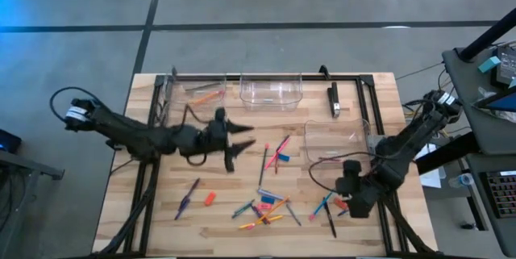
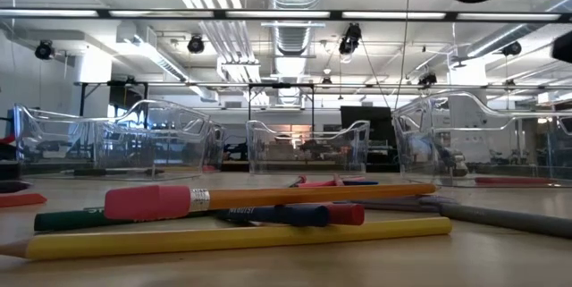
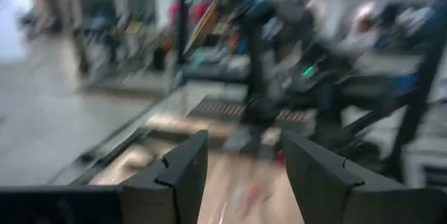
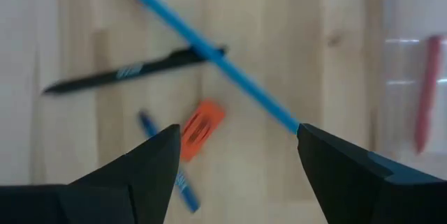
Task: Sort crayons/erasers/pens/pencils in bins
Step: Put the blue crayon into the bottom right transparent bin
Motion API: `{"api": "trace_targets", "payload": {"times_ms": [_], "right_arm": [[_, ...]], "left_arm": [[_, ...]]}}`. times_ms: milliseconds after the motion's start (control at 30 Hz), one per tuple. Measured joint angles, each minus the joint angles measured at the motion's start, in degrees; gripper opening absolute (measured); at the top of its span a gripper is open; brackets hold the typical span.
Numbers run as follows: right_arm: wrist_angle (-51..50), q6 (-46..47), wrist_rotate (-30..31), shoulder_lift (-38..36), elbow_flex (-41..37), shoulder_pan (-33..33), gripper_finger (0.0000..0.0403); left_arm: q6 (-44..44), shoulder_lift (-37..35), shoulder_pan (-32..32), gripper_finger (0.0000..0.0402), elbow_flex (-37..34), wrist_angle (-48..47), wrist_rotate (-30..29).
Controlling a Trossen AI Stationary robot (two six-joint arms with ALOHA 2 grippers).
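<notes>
Left end effector [image 1: 239, 148] hovers left of the loose pile on the bench [image 1: 161, 202], fingers apart, grasping nothing. Right end effector [image 1: 352, 204] sits right of the pile, fingers spread, empty, above an orange eraser [image 4: 200, 128], teal pencil [image 4: 223, 67] and black pen [image 4: 133, 72].

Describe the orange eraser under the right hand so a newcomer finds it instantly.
Start at the right hand, open above the table's near-right area. Below it a black pen crosses a teal pencil. The orange eraser lies just beside that crossing: a short chunky block among sticks.
</notes>
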Motion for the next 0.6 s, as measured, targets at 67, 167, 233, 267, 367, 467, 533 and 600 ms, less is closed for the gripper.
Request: {"api": "trace_targets", "payload": {"times_ms": [67,167,233,267,367,467,533,600], "right_arm": [[0.0,1.6,-0.8,0.0,-0.4,2.6,0.0274],[0.1,4.9,-1.1,0.0,-1.5,5.9,0.0274],[0.7,7.7,-1.1,0.0,-2.8,7.5,0.0274],[0.7,9.0,-1.1,0.0,-3.7,8.1,0.0274],[2.4,11.9,-1.4,0.0,-6.4,9.7,0.0274],[6.4,12.7,-1.5,0.0,-9.0,10.8,0.0274],[10.0,13.1,-1.5,0.0,-10.6,11.2,0.0274],[12.6,13.3,-1.9,0.0,-12.1,11.2,0.0274]], "left_arm": [[2.3,1.2,-2.5,0.0168,-1.6,6.6,0.1],[3.7,3.1,-4.4,0.0168,-2.4,12.7,0.1],[3.5,4.3,-4.8,0.0168,-2.5,13.3,-0.1],[3.1,5.1,-4.9,0.0168,-2.4,13.3,-0.1],[2.1,6.7,-4.9,0.0168,-2.3,13.4,-0.1],[2.0,7.6,-4.9,0.0168,-2.3,13.7,-0.1],[2.0,7.7,-4.9,0.0168,-2.3,14.2,-0.1],[2.0,7.7,-4.9,0.0168,-2.3,14.3,-0.1]]}}
